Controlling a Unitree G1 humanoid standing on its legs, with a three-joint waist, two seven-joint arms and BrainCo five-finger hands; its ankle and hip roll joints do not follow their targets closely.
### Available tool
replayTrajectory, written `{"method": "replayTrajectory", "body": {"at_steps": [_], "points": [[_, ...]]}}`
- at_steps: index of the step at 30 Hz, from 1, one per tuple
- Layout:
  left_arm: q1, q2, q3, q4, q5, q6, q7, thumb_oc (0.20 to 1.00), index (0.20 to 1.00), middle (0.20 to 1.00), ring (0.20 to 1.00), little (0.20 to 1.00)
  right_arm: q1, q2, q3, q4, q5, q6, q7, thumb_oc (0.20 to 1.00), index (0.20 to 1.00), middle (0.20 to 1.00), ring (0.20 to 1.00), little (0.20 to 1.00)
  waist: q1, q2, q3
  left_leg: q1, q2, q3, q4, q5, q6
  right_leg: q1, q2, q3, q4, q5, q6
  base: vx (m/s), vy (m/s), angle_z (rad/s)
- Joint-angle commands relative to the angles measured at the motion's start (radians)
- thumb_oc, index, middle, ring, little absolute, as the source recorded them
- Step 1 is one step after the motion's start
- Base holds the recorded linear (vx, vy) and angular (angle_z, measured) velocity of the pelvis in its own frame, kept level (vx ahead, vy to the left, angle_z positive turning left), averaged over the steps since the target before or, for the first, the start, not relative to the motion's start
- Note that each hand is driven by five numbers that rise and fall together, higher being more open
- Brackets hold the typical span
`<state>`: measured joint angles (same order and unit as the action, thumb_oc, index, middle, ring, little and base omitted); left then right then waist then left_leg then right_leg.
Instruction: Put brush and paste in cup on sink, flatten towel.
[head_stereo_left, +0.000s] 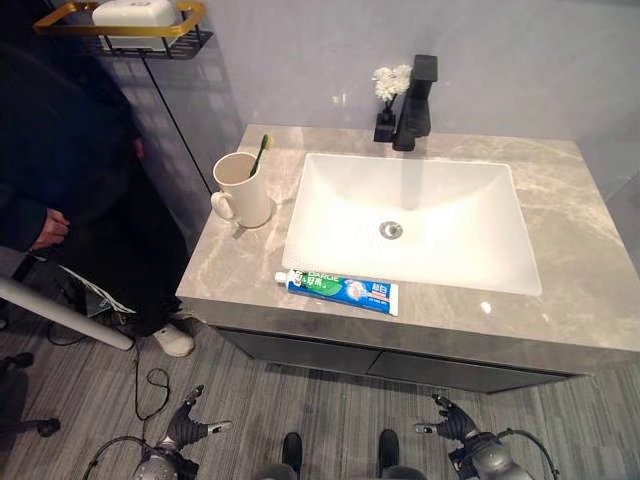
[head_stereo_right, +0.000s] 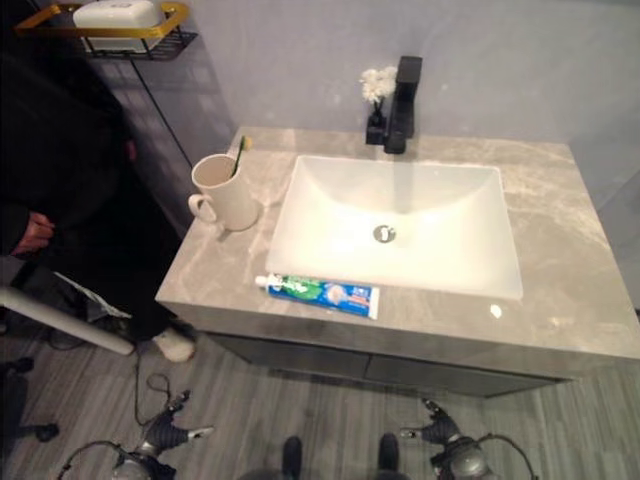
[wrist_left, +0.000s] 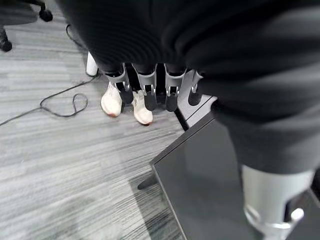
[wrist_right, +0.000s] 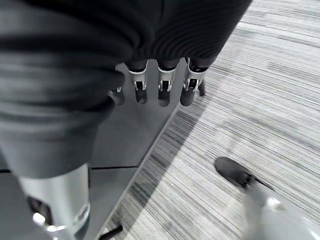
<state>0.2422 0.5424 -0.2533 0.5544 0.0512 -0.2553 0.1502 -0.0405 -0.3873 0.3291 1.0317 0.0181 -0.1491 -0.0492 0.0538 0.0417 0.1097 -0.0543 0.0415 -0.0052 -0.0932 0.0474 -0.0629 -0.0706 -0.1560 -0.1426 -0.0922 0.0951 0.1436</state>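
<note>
A cream cup stands on the grey marble counter, left of the white sink basin. A green-handled toothbrush stands inside the cup. A blue-green toothpaste tube lies flat on the counter's front strip, before the basin. My left hand hangs low near the floor, below the counter's left corner, its fingers straight and holding nothing. My right hand hangs low under the counter's right part, fingers straight and empty.
A black faucet and a small vase of white flowers stand behind the basin. A gold wall shelf holds a white object. A person in dark clothes stands left of the counter, white shoes on the floor. Dark cabinet drawers lie beneath.
</note>
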Motion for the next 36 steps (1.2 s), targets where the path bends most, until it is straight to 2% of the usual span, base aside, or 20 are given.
{"method": "replayTrajectory", "body": {"at_steps": [1,7,8,9,10,13,15,16,20,22,24,25,30,36], "points": [[0.056,0.137,-0.006,-0.152,0.065,-0.104,0.005,1.0,1.0,1.0,1.0,1.0,-0.046,-0.014,-0.013,0.106,-0.014,-0.017,-0.053,1.0,1.0,1.0,1.0,1.0,0.034,-0.023,-0.016,-0.085,0.059,-0.04,0.006,0.055,-0.065,0.008,-0.092,0.001,0.009,0.046,0.075,-0.02,-0.033,0.16],[0.185,0.402,0.015,-0.445,0.158,-0.187,0.011,1.0,1.0,1.0,1.0,1.0,-0.064,-0.03,-0.013,0.22,-0.078,-0.014,-0.106,1.0,1.0,1.0,1.0,1.0,0.073,-0.01,-0.014,-0.095,0.06,-0.054,0.006,0.053,-0.074,0.014,-0.098,-0.021,0.005,0.042,0.085,-0.01,-0.028,0.1],[0.214,0.458,0.045,-0.523,0.182,-0.204,0.025,1.0,1.0,1.0,1.0,1.0,-0.057,-0.041,-0.01,0.221,-0.101,-0.02,-0.112,1.0,1.0,1.0,1.0,1.0,0.078,-0.007,-0.012,-0.104,0.059,-0.057,0.006,0.065,-0.074,0.006,-0.101,-0.023,0.005,0.053,0.087,-0.02,-0.019,0.27],[0.258,0.49,0.084,-0.568,0.182,-0.213,0.031,1.0,1.0,1.0,1.0,1.0,-0.044,-0.051,0.001,0.2,-0.117,-0.027,-0.108,1.0,1.0,1.0,1.0,1.0,0.078,-0.007,-0.016,-0.101,0.062,-0.056,0.006,0.055,-0.078,0.008,-0.101,-0.025,0.005,0.043,0.091,-0.04,-0.014,0.23],[0.286,0.515,0.115,-0.604,0.182,-0.228,0.044,1.0,1.0,1.0,1.0,1.0,-0.025,-0.071,0.013,0.177,-0.14,-0.038,-0.101,1.0,1.0,1.0,1.0,1.0,0.08,-0.004,-0.013,-0.108,0.061,-0.056,0.006,0.068,-0.079,0.001,-0.104,-0.026,0.005,0.054,0.091,0.01,-0.022,0.09],[0.412,0.589,0.279,-0.72,0.153,-0.241,0.07,1.0,1.0,1.0,1.0,1.0,0.056,-0.112,0.005,0.15,-0.167,-0.036,-0.082,1.0,1.0,1.0,1.0,1.0,0.079,0.006,-0.021,-0.107,0.064,-0.063,0.006,0.064,-0.087,0.011,-0.106,-0.04,0.005,0.044,0.095,0.05,-0.036,0.11],[0.42,0.616,0.39,-0.785,0.109,-0.232,0.08,1.0,1.0,1.0,1.0,1.0,0.08,-0.11,-0.032,0.184,-0.155,-0.007,-0.082,1.0,1.0,1.0,1.0,1.0,0.076,0.02,-0.029,-0.112,0.067,-0.07,0.006,0.071,-0.092,0.015,-0.11,-0.054,0.005,0.042,0.096,0.02,-0.042,0.19],[0.43,0.617,0.401,-0.793,0.105,-0.228,0.076,1.0,1.0,1.0,1.0,1.0,0.079,-0.108,-0.032,0.184,-0.156,-0.006,-0.081,1.0,1.0,1.0,1.0,1.0,0.075,0.019,-0.029,-0.112,0.068,-0.071,0.006,0.071,-0.092,0.015,-0.109,-0.055,0.005,0.042,0.096,0.01,-0.034,0.12],[0.311,0.574,0.523,-0.81,-0.037,-0.208,0.091,1.0,1.0,1.0,1.0,1.0,0.052,-0.087,-0.062,0.218,-0.109,0.032,-0.088,1.0,1.0,1.0,1.0,1.0,0.06,0.033,-0.031,-0.123,0.075,-0.07,0.006,0.076,-0.098,-0.003,-0.106,-0.046,0.005,0.043,0.093,-0.02,-0.013,0.01],[0.262,0.552,0.562,-0.839,-0.101,-0.196,0.06,1.0,1.0,1.0,1.0,1.0,0.041,-0.085,-0.058,0.197,-0.096,0.041,-0.069,1.0,1.0,1.0,1.0,1.0,0.052,0.036,-0.033,-0.124,0.079,-0.06,0.006,0.077,-0.099,-0.015,-0.103,-0.032,0.005,0.045,0.091,-0.02,-0.008,0.0],[0.138,0.563,0.599,-0.833,-0.197,-0.184,0.008,1.0,1.0,1.0,1.0,1.0,0.032,-0.088,-0.026,0.127,-0.087,0.041,-0.035,1.0,1.0,1.0,1.0,1.0,0.023,0.039,-0.034,-0.127,0.087,-0.042,0.006,0.076,-0.103,-0.041,-0.095,0.002,0.005,0.05,0.087,-0.02,-0.006,-0.28],[0.134,0.563,0.595,-0.831,-0.197,-0.184,0.007,1.0,1.0,1.0,1.0,1.0,0.032,-0.089,-0.028,0.127,-0.087,0.041,-0.035,1.0,1.0,1.0,1.0,1.0,0.025,0.04,-0.034,-0.128,0.087,-0.04,0.006,0.076,-0.103,-0.042,-0.095,0.004,0.005,0.05,0.087,-0.02,0.003,-0.27],[-0.05,0.608,0.506,-0.785,-0.289,-0.164,-0.059,1.0,1.0,1.0,1.0,1.0,0.026,-0.097,-0.023,0.081,-0.068,0.047,-0.02,1.0,1.0,1.0,1.0,1.0,-0.019,0.051,-0.023,-0.152,0.088,-0.029,0.006,0.079,-0.105,-0.085,-0.096,0.032,0.005,0.063,0.085,-0.02,0.01,-0.17],[-0.146,0.628,0.427,-0.774,-0.337,-0.15,-0.1,1.0,1.0,1.0,1.0,1.0,0.021,-0.095,-0.03,0.108,-0.063,0.057,-0.018,1.0,1.0,1.0,1.0,1.0,-0.031,0.058,-0.017,-0.179,0.083,-0.025,0.006,0.084,-0.1,-0.123,-0.098,0.049,0.005,0.074,0.085,-0.02,0.013,-0.1]]}}
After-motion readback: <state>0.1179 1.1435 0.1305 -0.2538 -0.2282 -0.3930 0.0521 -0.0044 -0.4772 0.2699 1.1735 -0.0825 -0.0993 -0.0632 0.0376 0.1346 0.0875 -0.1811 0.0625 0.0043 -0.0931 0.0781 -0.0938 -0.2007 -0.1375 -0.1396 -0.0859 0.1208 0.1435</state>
